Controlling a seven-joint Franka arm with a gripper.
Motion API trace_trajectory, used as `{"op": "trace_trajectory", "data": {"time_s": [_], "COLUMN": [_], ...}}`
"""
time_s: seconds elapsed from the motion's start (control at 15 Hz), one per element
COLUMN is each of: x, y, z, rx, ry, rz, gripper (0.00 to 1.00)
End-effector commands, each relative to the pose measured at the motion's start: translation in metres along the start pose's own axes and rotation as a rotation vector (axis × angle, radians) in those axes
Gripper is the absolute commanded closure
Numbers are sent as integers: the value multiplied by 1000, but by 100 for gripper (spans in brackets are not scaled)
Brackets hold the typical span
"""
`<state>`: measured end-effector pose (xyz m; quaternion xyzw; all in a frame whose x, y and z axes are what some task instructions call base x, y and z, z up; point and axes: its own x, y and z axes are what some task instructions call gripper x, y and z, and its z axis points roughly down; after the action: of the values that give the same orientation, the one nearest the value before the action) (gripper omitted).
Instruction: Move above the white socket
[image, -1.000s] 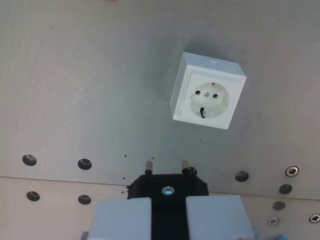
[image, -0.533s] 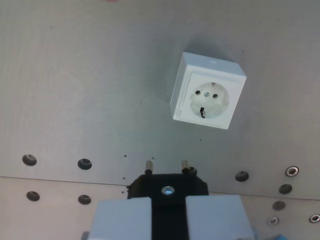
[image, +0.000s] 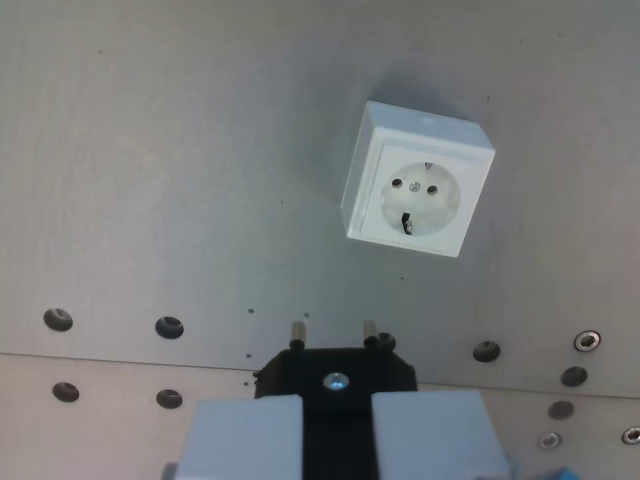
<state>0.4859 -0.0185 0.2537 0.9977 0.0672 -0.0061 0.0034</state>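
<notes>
A white square socket (image: 416, 180) with a round recess and two pin holes sits on the grey metal plate (image: 180, 180), up and to the wrist view's right of centre. My gripper (image: 336, 425) is at the bottom middle, its two grey fingers (image: 245, 435) shut on a black plug (image: 336, 372). The plug's two metal pins (image: 297, 331) point up the picture toward the socket. The plug sits below the socket and a little to the wrist view's left of it, well apart from it.
Rows of screw holes (image: 168, 327) run across the plate near its seam at the bottom. More holes and bolts (image: 586, 341) lie at the lower right. A small blue object (image: 556, 473) peeks in at the bottom right corner.
The view has shifted very slightly; the socket and the holes sit almost where they were. The plug stays held in the gripper.
</notes>
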Motion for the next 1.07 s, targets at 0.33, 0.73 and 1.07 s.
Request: {"op": "trace_trajectory", "data": {"time_s": [0.33, 0.73, 1.07], "x": [-3, -7, -12], "y": [7, 11, 16], "z": [15, 32, 48], "rx": [-14, -21, -26], "ry": [57, 84, 97], "rz": [49, 83, 114], "gripper": [100, 100, 100]}}
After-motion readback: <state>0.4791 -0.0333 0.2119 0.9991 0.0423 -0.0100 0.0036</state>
